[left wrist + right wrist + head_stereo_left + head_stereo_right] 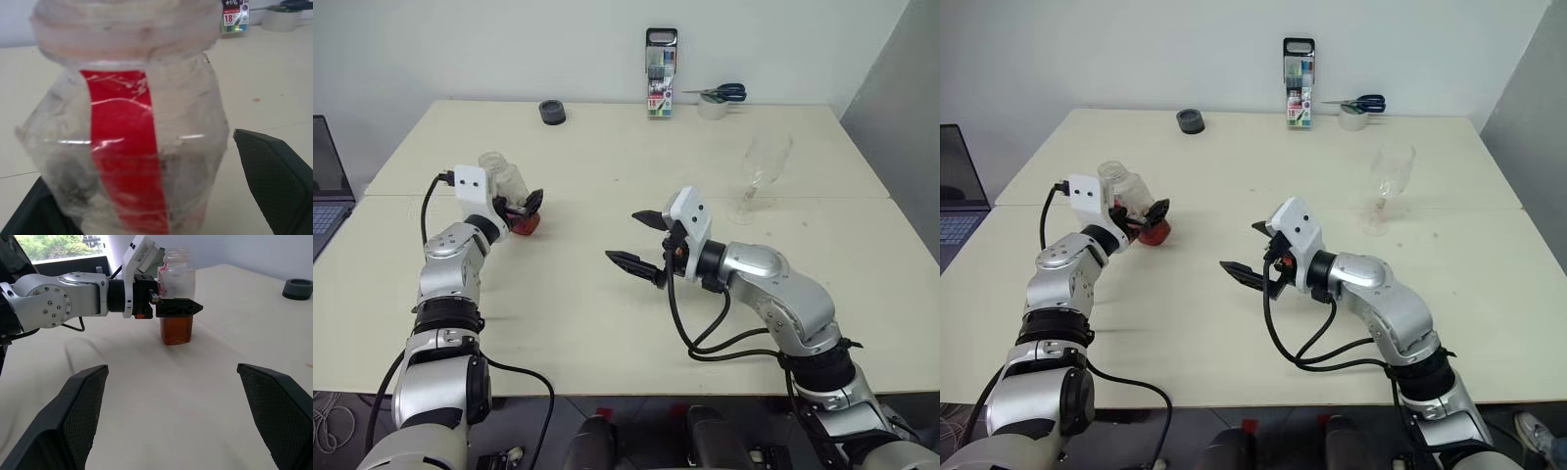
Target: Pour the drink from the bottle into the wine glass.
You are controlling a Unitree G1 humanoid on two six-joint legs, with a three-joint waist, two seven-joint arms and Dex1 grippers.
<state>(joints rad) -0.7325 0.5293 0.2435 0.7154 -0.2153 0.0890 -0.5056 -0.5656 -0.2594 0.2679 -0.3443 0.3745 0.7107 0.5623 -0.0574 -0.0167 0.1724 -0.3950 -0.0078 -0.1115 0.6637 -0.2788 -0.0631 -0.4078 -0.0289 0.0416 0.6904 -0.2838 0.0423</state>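
Cream table (607, 294) carries bottle (177, 296), wine glass (759, 176) (upright), marker pack (661, 73), tape roll (552, 112).

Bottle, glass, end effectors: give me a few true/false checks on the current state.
1. The bottle stands upright on the table. True.
2. The right end effector holds the wine glass. False: it is open and empty; the glass stands apart on the table.
3. The bottle is full to the neck. False: the drink fills only its lower part.
4. The left end effector has a finger on each side of the bottle. True.
5. The scissors lie beside the bottle. False: they rest on a tape roll at the far edge.
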